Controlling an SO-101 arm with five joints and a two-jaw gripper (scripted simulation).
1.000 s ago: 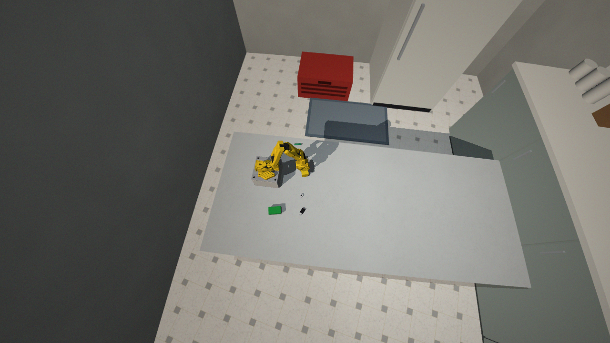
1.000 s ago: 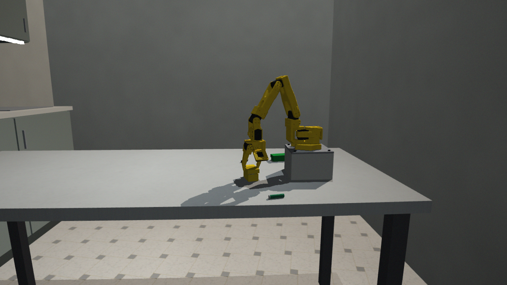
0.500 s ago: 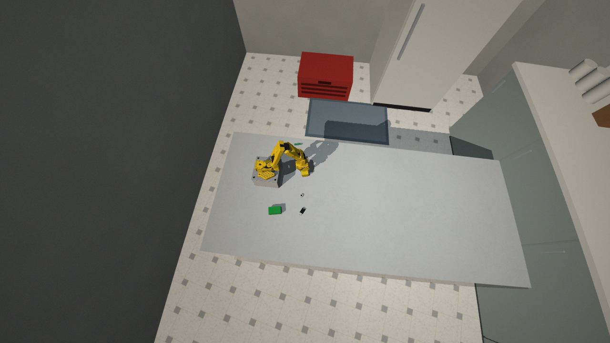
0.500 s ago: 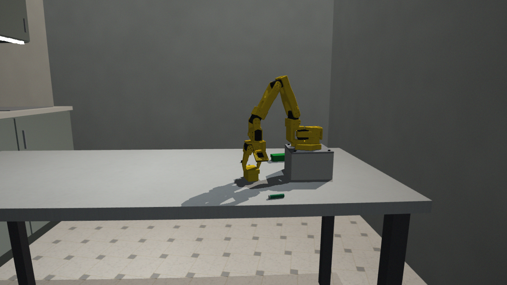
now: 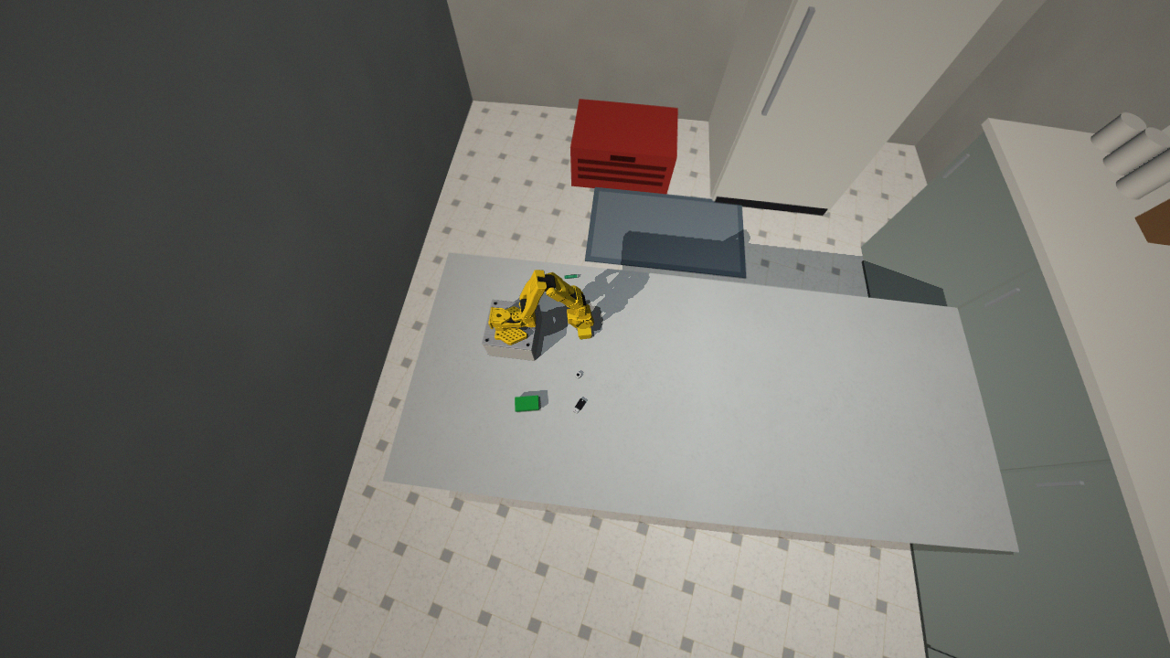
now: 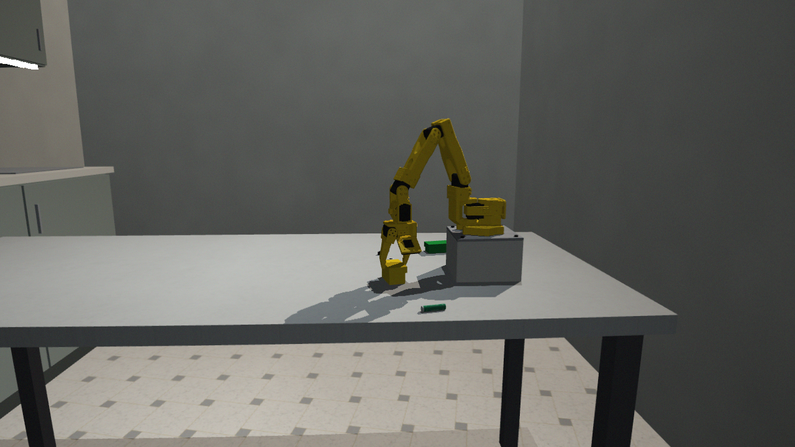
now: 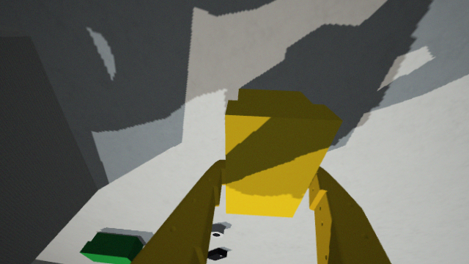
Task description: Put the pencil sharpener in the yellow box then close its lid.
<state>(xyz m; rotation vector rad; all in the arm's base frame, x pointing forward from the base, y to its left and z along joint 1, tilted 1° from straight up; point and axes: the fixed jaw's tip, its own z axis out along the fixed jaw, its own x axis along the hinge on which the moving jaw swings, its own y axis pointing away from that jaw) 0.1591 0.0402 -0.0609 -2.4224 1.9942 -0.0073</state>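
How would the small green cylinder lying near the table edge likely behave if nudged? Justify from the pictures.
The green cylinder lies on its side, so it would probably roll, perhaps off the nearby table edge. It looks rigid and small, likely light. The gripper is shut on the yellow lid, so it cannot grasp it.

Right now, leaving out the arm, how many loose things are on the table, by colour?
Green: 2, a block and a small cylinder.
Yellow: 2, the lid in the gripper and the box below it.
Black: 1, a small piece.
Silvery: 1, a tiny piece.
Total: 6.
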